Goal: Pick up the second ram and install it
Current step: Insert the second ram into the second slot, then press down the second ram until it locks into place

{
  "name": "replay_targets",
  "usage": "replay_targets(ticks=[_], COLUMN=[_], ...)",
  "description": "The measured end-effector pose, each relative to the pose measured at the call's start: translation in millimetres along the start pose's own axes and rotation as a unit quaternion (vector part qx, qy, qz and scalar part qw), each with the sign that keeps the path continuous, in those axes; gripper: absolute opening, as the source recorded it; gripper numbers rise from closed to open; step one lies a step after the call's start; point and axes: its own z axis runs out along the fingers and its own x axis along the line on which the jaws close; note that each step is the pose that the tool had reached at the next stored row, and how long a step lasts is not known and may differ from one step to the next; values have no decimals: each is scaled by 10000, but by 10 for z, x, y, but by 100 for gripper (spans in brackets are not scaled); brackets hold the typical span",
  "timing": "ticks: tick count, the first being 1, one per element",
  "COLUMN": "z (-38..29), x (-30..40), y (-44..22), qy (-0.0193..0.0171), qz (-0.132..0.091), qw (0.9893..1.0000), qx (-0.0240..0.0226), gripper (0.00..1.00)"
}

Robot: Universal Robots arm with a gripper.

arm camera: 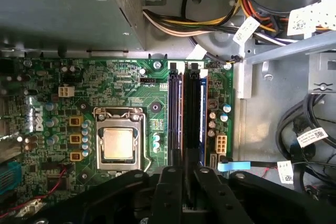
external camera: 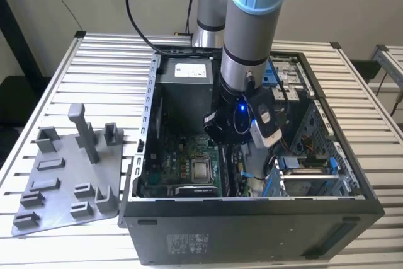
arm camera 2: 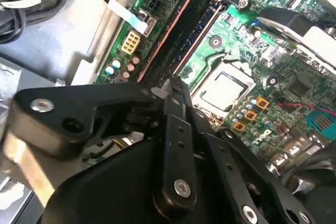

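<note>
While the claw (arm camera: 186,179) hangs over the motherboard (arm camera: 131,93) slots, closed on the second ram (arm camera: 191,114), seating is underway; pressing demands straight alignment.

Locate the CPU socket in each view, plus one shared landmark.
Exterior view: CPU socket on the motherboard inside the open case, below the gripper.
First wrist view: CPU socket beside the RAM slots.
Second wrist view: CPU socket beside the RAM slots.
Shared landmark: the RAM slots next to it.
</note>
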Motion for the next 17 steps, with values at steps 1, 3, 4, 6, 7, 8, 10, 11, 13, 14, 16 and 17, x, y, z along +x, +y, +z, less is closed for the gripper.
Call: replay_targets(ticks=[1, 3, 4, 6, 7, 8, 10, 11, 13, 14, 16, 17], z=[0, -1, -1, 0, 0, -1, 0, 0, 0, -1, 0, 0], x=[0, 0, 0, 0, 0, 0, 0, 0, 0, 0, 0, 0], y=[0, -1, -1, -1, -2, -2, -2, -3, -3, -3, -3, -3], qy=[0, 0, 0, 0, 0, 0, 0, 0, 0, 0, 0, 0], qz=[0, 0, 0, 0, 0, 0, 0, 0, 0, 0, 0, 0], qw=[10000, 10000, 10000, 10000, 10000, 10000, 10000, 10000, 10000, 10000, 10000, 10000], qx=[0, 1, 1, 1, 1, 0, 0, 0, 0, 0, 0, 0], gripper=[13, 11, 11, 11, 11, 11, 11, 11, 11, 11, 11, 11])
